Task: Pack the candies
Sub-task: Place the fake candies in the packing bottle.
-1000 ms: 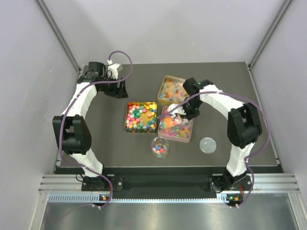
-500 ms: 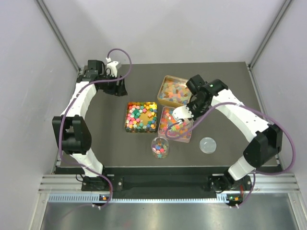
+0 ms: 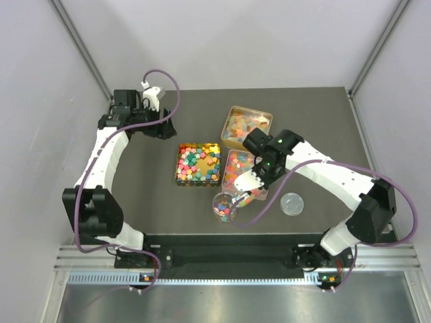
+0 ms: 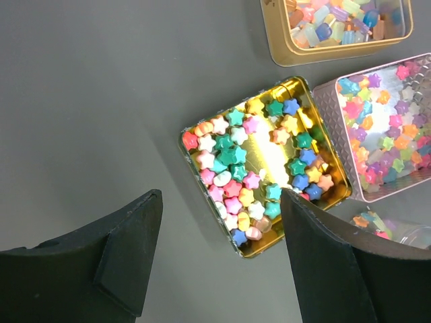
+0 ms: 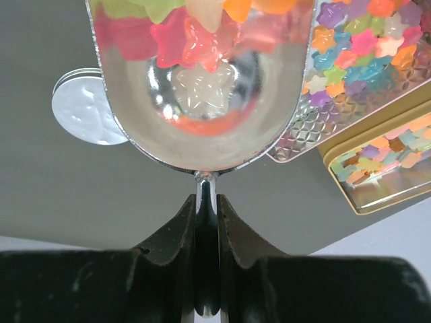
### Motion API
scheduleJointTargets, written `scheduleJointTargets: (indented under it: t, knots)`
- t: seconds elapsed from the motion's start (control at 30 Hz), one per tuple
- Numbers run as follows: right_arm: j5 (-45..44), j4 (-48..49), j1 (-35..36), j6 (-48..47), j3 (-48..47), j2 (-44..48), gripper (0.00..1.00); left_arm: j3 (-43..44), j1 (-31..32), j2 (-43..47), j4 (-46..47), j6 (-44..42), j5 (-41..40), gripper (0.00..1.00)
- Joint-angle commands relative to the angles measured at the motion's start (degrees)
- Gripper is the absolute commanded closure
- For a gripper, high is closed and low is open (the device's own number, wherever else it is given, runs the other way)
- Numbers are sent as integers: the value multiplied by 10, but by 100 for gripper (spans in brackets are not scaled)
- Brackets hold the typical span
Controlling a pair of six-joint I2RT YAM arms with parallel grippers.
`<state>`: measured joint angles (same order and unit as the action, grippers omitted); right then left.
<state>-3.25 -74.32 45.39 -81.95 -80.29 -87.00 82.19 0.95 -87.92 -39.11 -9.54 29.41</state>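
Dark table (image 3: 155, 202): tins (image 3: 178, 165), jar (image 3: 217, 200), lid (image 3: 291, 203)

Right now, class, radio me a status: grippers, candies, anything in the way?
Left gripper open, empty. Right gripper shut on scoop. Scoop full of candies, close to the open jar. Nothing seen in the way.

Looked like a robot lab test cell: plain white panel walls (image 3: 236, 40), aluminium rail (image 3: 229, 271) up front, dark table (image 3: 155, 202).
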Motion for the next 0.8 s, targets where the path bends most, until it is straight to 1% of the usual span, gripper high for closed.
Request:
scheduleJointTargets:
  t: [0.0, 0.17, 0.4, 0.6, 0.77]
  knots:
    - [-42, 8, 28, 27, -8, 13, 100, -23, -1, 42, 39, 15, 13, 24]
    - [-63, 2, 51, 43, -32, -7, 100, -68, -1, 87, 51, 15, 11, 24]
    - [-102, -8, 77, 66, -39, -30, 100, -133, -1, 154, 63, 18, 12, 24]
    - [-141, -33, 97, 87, -73, -57, 100, -162, -1, 187, 85, 23, 8, 23]
    - [-186, -48, 109, 87, -91, -69, 100, -179, -1, 197, 107, 36, 13, 23]
